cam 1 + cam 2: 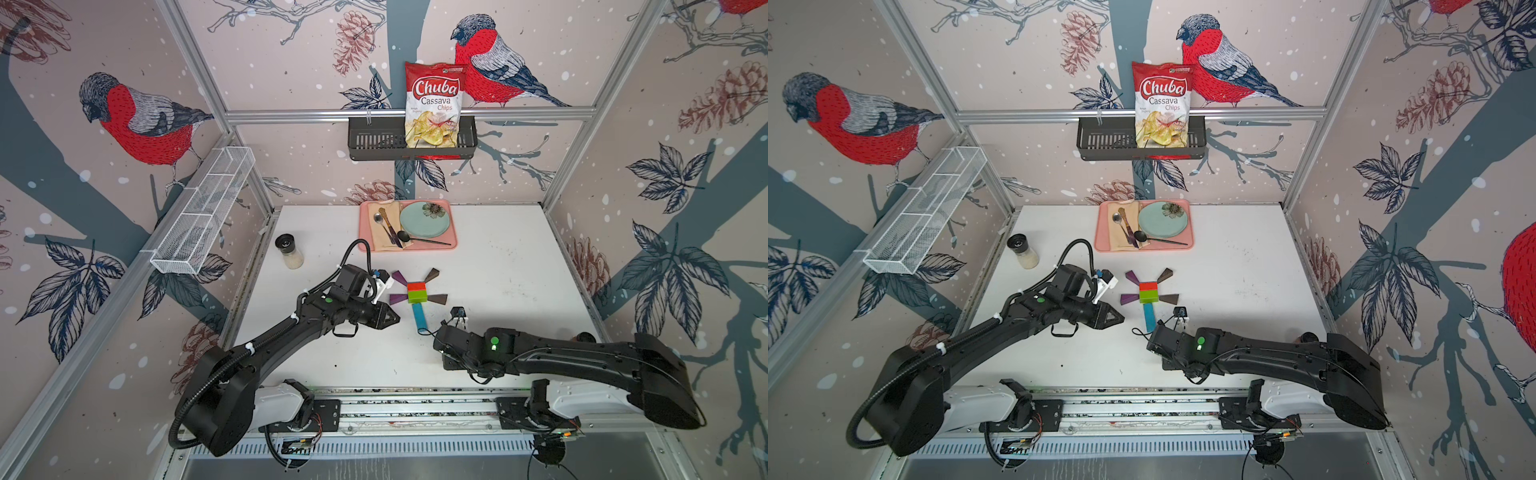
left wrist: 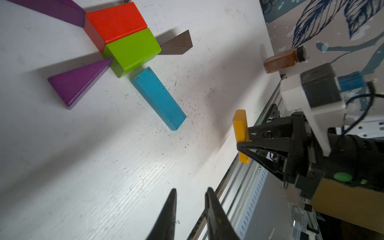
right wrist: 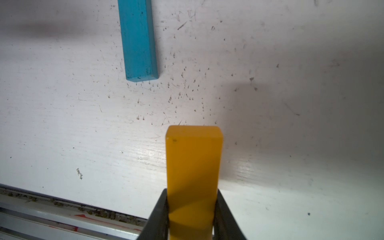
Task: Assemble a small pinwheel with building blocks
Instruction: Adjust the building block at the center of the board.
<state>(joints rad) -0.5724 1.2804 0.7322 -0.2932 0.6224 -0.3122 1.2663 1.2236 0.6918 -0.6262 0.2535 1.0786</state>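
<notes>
The pinwheel lies flat mid-table in both top views: red block (image 1: 416,286) (image 1: 1148,286) against green block (image 1: 417,296), two purple wedges (image 1: 398,298) on its left, two dark brown wedges (image 1: 437,299) on its right, and a blue bar (image 1: 419,318) (image 2: 158,97) running toward the front. My right gripper (image 3: 192,190) (image 2: 242,143) is shut on a yellow bar (image 3: 194,158) (image 2: 240,128), held just above the table, in front of the blue bar's end (image 3: 138,41) and slightly to its right. My left gripper (image 2: 191,189) (image 1: 394,318) hovers left of the blue bar, jaws narrowly apart and empty.
A black-lidded spice jar (image 1: 290,251) stands at the back left. A pink tray (image 1: 453,245) with plate and cutlery sits behind the pinwheel. A brown jar (image 2: 280,61) stands by the right wall. The front rail (image 1: 415,405) runs along the table edge.
</notes>
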